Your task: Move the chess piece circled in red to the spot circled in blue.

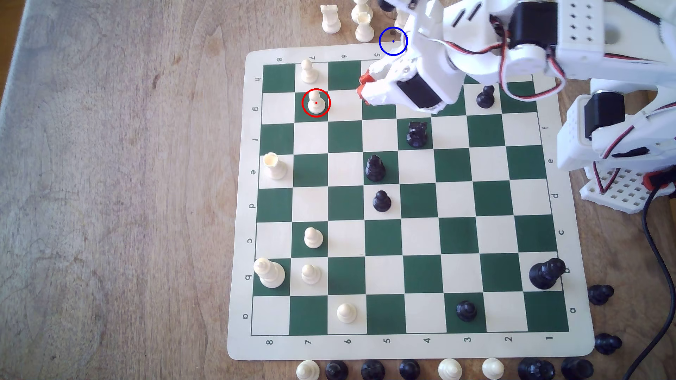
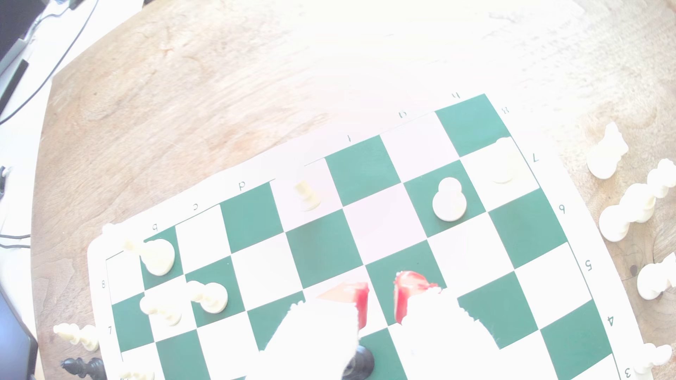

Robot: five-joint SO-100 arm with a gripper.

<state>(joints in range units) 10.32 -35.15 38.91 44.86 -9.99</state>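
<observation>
Green-and-cream chessboard (image 1: 402, 350) flat on a wooden table (image 1: 109, 182), margin printed with letters a to h and numbers 1 to 8. Cream pawn (image 1: 315, 102) upright on green square g7, ringed in red with a red dot, apart from all else. Second cream pawn (image 1: 309, 71) just at 12 o'clock from it, on h7. Blue ring and dot, the spot (image 1: 393, 41), on bare wood just off the board's margin, at about 2 o'clock from the ringed pawn, beside the printed 5. Cream rook (image 1: 364, 27) near the ring at 10 o'clock.

Gripper (image 1: 363, 87) with red-orange fingertips (image 1: 364, 78) above the board, at 3 o'clock from the ringed pawn, well short of touching it. Wrist view: gripper (image 2: 380, 297) nearly shut, a slim gap between the red tips, nothing between them, hanging over the board with the pawn (image 2: 449, 199) ahead on its green square. Black knight (image 1: 417, 133) on f4, black pawn (image 1: 485, 97) on g2.
</observation>
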